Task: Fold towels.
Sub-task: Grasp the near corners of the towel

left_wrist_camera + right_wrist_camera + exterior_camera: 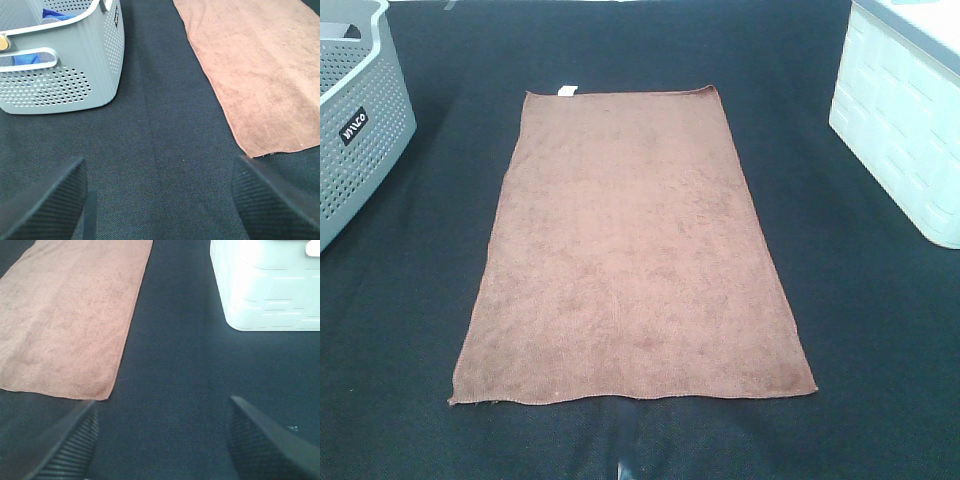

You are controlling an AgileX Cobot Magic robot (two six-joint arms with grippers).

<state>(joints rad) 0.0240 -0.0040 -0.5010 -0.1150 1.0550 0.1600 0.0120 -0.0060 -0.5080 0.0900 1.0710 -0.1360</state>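
Note:
One brown towel (635, 250) lies flat and fully spread on the dark table, long side running from near to far, with a small white tag (566, 91) at its far short edge. Neither gripper shows in the high view. In the left wrist view the left gripper (160, 200) is open over bare table, with the towel's near left corner (255, 100) ahead of it and apart from it. In the right wrist view the right gripper (160, 440) is open over bare table, with the towel's near right corner (75, 315) ahead of it and apart from it.
A grey perforated basket (355, 120) stands at the far left and holds blue cloth (55, 14). A white bin (905, 130) stands at the far right; it also shows in the right wrist view (265, 285). Dark cloth covers the table (880, 350).

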